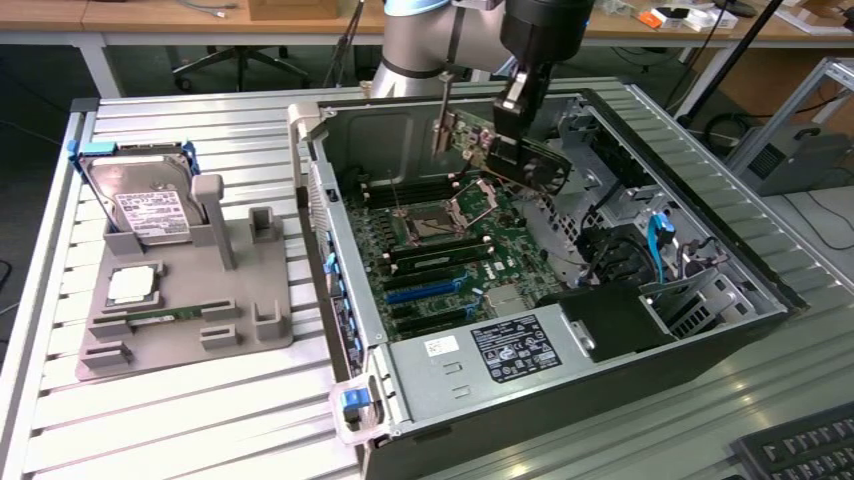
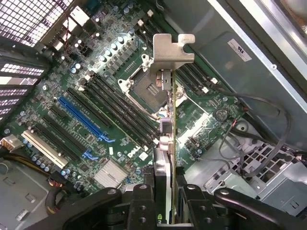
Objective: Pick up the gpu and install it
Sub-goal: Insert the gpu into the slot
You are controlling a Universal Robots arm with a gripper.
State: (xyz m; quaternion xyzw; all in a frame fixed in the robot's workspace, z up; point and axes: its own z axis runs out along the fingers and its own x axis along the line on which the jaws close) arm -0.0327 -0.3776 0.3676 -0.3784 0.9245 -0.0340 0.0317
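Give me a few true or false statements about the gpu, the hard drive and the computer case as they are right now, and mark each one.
1. The tool grips the gpu over the open computer case. True.
2. The gpu is already seated in a slot on the motherboard. False: it hangs above the board, clear of the slots.
3. The hard drive stands in the gray holder at the exterior view's left. True.
4. The computer case is closed up. False: its side is open and the motherboard shows.
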